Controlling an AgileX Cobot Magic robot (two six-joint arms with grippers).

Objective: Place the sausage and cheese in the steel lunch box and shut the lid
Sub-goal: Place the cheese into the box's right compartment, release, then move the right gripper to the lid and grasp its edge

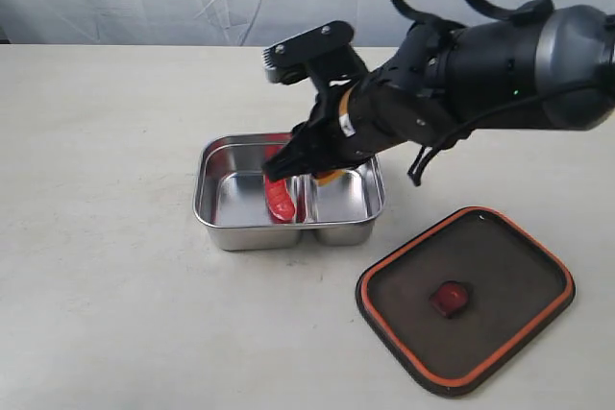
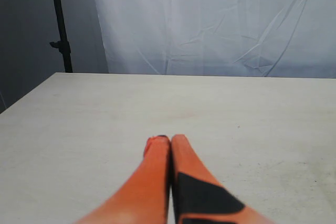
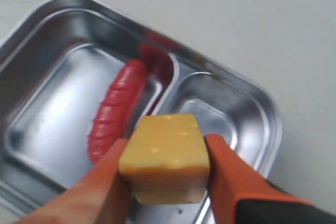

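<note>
Inside the steel lunch box (image 1: 204, 204), the sausage (image 1: 279, 201) lies along the divider (image 1: 308, 210).

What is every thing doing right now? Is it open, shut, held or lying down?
sausage: lying in the bigger compartment of the box.
cheese: held by the right gripper, above the box.
box: open, no lid on it.
lid: lying flat on the table, beside the box.
right gripper: jaws closed on the cheese.
left gripper: jaws shut, empty.
</note>
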